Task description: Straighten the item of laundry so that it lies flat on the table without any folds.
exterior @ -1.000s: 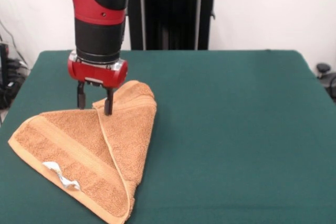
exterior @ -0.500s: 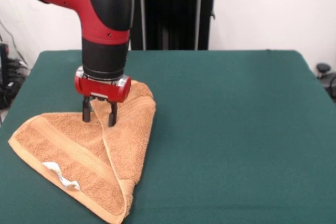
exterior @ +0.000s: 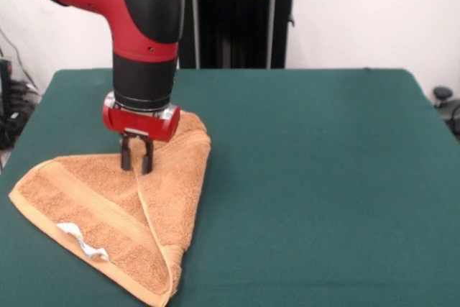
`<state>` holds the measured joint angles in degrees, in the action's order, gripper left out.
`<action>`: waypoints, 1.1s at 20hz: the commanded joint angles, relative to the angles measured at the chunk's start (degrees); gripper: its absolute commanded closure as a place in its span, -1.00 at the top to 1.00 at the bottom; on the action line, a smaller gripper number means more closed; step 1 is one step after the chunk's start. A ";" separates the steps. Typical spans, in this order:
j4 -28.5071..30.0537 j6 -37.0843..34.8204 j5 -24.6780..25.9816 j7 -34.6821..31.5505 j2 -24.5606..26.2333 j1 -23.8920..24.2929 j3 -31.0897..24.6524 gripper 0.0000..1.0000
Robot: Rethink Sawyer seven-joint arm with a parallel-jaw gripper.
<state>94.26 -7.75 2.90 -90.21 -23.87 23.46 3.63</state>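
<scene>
The orange-tan towel (exterior: pixel 108 213) lies folded into a rough triangle on the left part of the green table (exterior: pixel 316 177). Its upper layer is folded over diagonally, with a hemmed edge running from the gripper down to the front corner. A small white tag (exterior: pixel 83 241) shows on the front left edge. My gripper (exterior: pixel 136 161) points straight down onto the towel near its far corner. Its fingers (exterior: pixel 147 160) are drawn close together on the folded hem.
The robot's black pedestal (exterior: pixel 233 16) stands behind the table's far edge. Cables and dark equipment (exterior: pixel 11 106) sit off the table's left side. A dark object (exterior: pixel 444 98) lies off the right edge.
The gripper has come down and slightly to the right onto the towel, and its fingers have closed from wide apart to a narrow pinch on the hem. The towel shifted slightly.
</scene>
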 commanded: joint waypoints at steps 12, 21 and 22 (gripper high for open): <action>-2.44 1.09 -2.28 -11.15 5.21 -3.17 -3.03 1.00; -1.76 0.40 -3.17 -11.53 5.33 -2.57 -3.91 1.00; -1.81 0.25 -3.15 -11.37 5.31 -2.49 -4.01 1.00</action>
<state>92.93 -7.76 2.52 -90.21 -23.05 23.15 4.86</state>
